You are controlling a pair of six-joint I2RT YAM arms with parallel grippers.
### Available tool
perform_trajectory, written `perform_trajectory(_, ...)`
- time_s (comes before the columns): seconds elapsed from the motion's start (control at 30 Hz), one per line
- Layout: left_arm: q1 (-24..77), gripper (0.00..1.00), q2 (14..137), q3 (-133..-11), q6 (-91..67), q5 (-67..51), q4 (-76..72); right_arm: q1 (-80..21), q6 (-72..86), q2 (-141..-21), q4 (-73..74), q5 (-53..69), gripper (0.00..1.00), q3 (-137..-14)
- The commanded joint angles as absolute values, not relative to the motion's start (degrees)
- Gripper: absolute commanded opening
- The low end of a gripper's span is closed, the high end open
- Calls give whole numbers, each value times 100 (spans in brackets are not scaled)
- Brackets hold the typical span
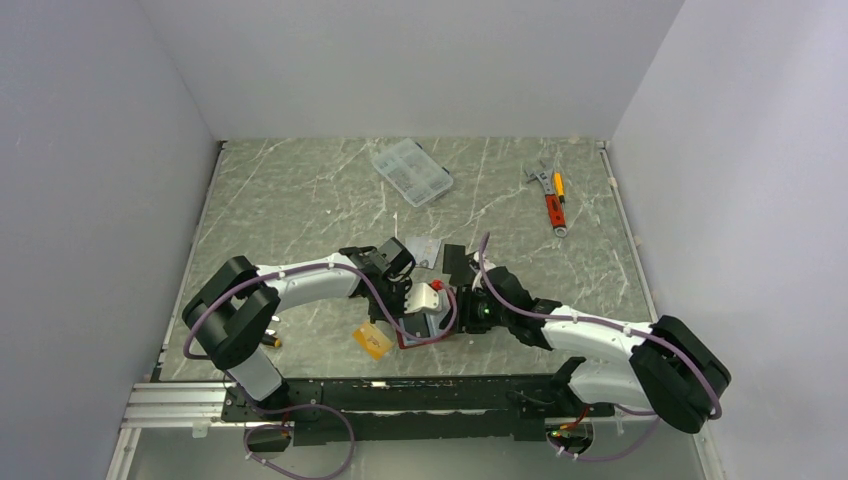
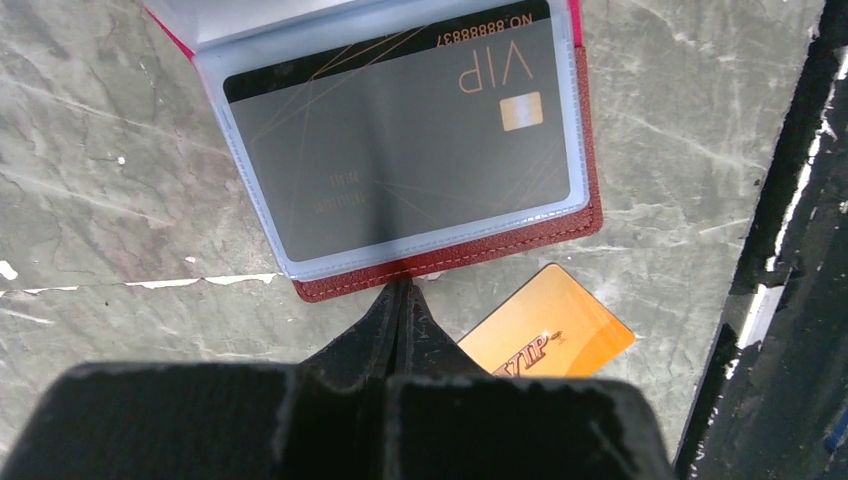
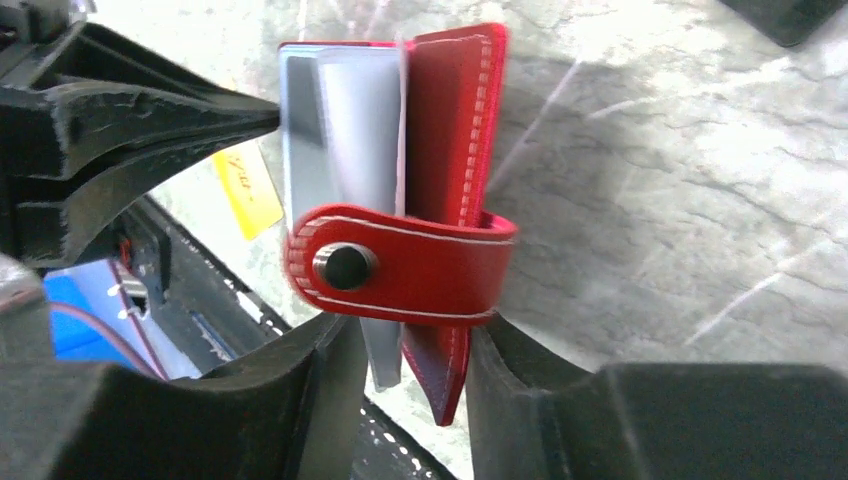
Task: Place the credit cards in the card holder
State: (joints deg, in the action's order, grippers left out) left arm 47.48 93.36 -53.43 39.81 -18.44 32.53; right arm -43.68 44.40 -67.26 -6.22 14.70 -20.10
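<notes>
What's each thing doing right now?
card holder: open, one cover raised
dark grey card: tucked inside holder's sleeve
orange card: flat on table, outside
silver card: flat on table, outside
left tool: shut, tip on holder's edge
right tool: closing on holder's raised cover

Left hand [image 1: 405,302], right hand [image 1: 462,307] meet at card holder [image 1: 429,299]; orange card [image 1: 372,340] just beside; clear box [image 1: 411,171] at back.

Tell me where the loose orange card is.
In the top view, the orange card lies flat on the table, just left of the card holder.
</notes>
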Motion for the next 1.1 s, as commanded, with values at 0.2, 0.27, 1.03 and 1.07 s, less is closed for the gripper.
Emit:
perform_trajectory(0.2, 4681, 0, 9147, -5638, 4001, -2256, 3547, -4583, 4526, -6187, -701, 247, 6, -2091)
perform_trajectory(0.27, 4593, 0, 9165, -5714, 3987, -2366, 3605, -4589, 4485, -5954, -671, 189, 0, -2105)
perform_trajectory(1.03, 1696, 0, 9032, -5898, 1459, -6087, 1946, -4633, 3500, -4343, 871, 1771, 0, -4990)
perform_trajectory(1.07, 1696, 0, 9005, -5891, 1340, -6290, 1810, -4633, 3543, -4319, 743, 1745, 0, -4973)
